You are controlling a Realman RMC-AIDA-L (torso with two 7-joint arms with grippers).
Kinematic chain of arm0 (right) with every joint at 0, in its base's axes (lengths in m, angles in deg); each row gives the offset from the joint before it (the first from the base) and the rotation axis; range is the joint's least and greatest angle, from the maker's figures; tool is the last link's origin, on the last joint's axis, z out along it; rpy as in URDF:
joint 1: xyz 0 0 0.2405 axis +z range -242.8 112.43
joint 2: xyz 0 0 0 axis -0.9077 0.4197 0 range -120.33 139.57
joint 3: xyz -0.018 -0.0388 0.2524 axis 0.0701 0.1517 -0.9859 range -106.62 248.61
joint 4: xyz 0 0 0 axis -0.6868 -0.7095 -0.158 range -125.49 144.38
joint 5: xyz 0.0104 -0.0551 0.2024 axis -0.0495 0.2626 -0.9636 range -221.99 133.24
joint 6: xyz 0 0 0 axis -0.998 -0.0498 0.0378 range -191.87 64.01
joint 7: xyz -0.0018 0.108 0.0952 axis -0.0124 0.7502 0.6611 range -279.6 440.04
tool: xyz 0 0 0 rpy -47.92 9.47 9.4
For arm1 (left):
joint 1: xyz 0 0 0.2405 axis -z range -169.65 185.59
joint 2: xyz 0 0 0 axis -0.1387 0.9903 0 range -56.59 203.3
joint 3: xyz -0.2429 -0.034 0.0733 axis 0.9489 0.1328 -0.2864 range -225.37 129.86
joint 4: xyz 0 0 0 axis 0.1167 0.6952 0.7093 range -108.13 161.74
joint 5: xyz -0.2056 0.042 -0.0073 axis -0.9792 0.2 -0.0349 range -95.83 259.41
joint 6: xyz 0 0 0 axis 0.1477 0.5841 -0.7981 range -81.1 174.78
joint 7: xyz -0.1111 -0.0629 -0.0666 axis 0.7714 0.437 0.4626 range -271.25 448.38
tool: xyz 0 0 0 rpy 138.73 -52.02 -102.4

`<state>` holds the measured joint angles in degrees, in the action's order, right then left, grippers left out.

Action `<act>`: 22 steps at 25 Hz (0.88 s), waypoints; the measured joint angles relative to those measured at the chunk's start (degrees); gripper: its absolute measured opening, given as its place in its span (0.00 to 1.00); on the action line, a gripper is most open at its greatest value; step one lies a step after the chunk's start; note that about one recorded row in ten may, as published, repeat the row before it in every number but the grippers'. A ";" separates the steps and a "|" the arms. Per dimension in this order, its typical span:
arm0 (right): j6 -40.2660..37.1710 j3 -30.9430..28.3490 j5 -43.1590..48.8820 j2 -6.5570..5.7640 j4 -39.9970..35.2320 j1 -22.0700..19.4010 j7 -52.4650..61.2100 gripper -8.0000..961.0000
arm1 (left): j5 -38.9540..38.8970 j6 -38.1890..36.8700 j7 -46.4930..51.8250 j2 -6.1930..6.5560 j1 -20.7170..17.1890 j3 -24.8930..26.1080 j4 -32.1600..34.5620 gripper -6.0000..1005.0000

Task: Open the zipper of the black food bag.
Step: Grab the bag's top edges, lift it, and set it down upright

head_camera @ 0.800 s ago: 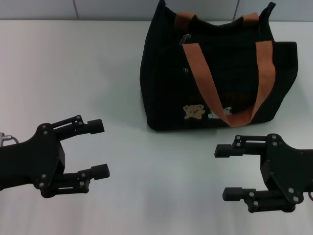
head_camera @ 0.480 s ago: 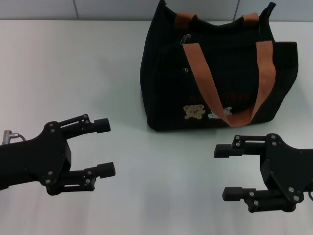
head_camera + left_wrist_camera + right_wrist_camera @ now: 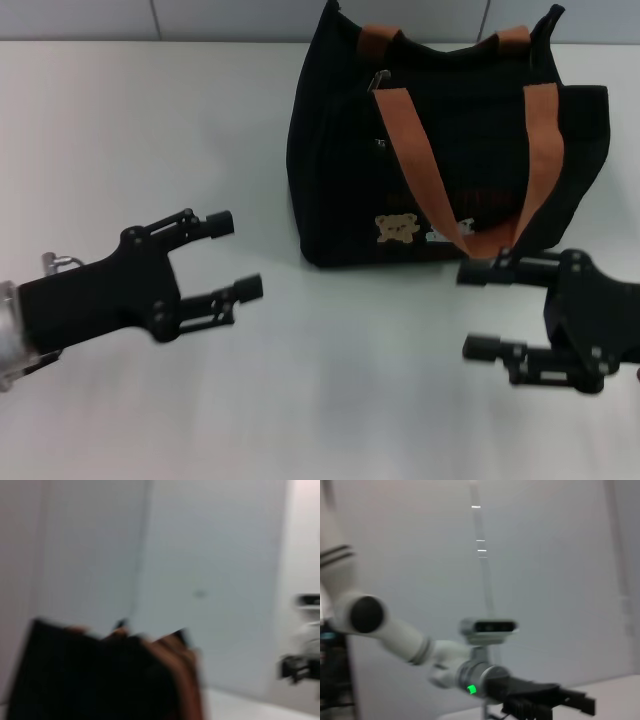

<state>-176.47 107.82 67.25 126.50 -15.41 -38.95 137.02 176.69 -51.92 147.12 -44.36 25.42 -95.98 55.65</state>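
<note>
The black food bag (image 3: 450,130) stands upright at the back of the white table, with orange-brown handles (image 3: 412,160) draped over its front and a tan bear patch (image 3: 396,228) low down. A small silvery pull of the zipper (image 3: 381,78) shows at the bag's top left edge. To the bag's left and in front of it, my left gripper (image 3: 236,254) is open and empty. My right gripper (image 3: 471,310) is open just in front of the bag's lower right. The left wrist view shows the bag (image 3: 90,675) blurred.
The white table (image 3: 150,120) stretches to the left of the bag, with a grey wall behind it. In the right wrist view the left arm (image 3: 445,655) and its gripper (image 3: 550,702) show farther off.
My left gripper has moved right and forward toward the bag. My right gripper has shifted forward, closer to the bag's front. The bag has not moved.
</note>
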 joint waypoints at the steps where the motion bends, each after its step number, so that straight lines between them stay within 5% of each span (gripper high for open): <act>1: 0.75 -0.86 0.01 -0.03 0.00 -0.35 0.00 0.71 | -0.13 3.65 -0.79 -0.80 0.25 0.30 -0.89 0.83; 9: 3.85 -8.56 0.17 -1.48 -0.91 -4.86 0.11 0.71 | -8.31 16.07 -13.40 -1.38 7.66 1.85 -17.33 0.83; 22: 5.91 -10.39 0.36 -0.81 -0.57 -6.01 -0.27 0.71 | -12.31 24.34 -26.38 -1.53 19.03 3.00 -32.48 0.83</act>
<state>-170.56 97.43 67.62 125.69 -15.99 -44.96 136.75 164.38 -27.58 120.74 -45.89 44.44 -92.98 23.17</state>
